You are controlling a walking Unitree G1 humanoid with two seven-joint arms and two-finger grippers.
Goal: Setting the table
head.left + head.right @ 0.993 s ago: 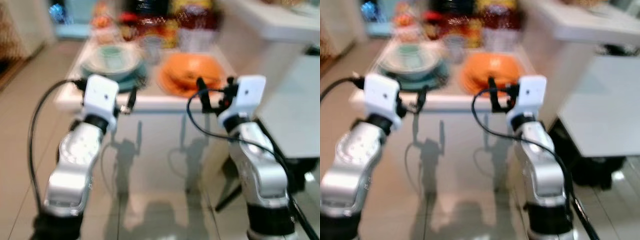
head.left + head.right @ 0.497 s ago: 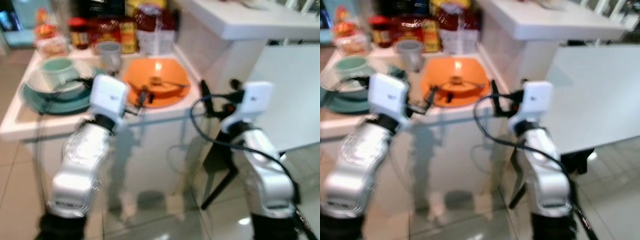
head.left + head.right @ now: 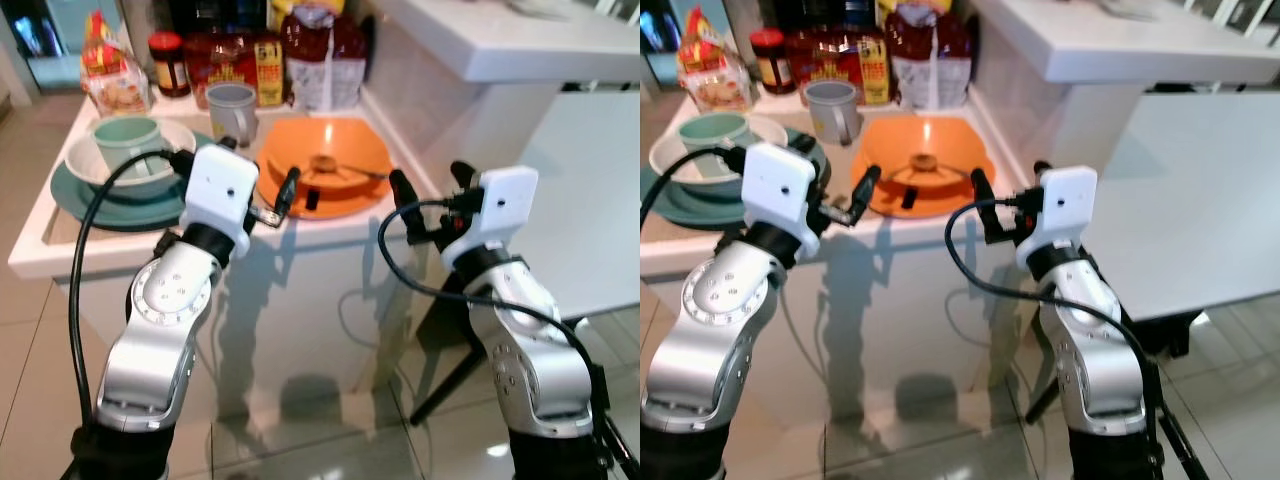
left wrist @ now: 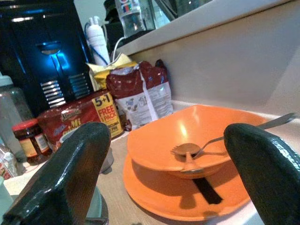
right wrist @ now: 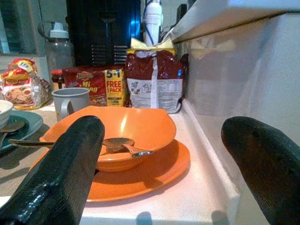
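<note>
Left gripper (image 3: 298, 192) spread, at rim of orange plastic bowl (image 3: 323, 166), frame centre; right gripper (image 3: 431, 195) spread, right of white counter (image 3: 60, 250).

"Where's the orange bowl (image 3: 325, 165)?"

"On its orange plate (image 3: 345, 205), right side of the desk (image 3: 60, 250), cutlery inside. Left claw (image 3: 300, 192) open at its eight o'clock edge; right claw (image 3: 428, 192) open at four o'clock, off the desk."

Green plate (image 3: 75, 195) partly hidden under white bowl (image 3: 85, 165); water bottle (image 5: 58, 49) cut by frame edge.
</note>
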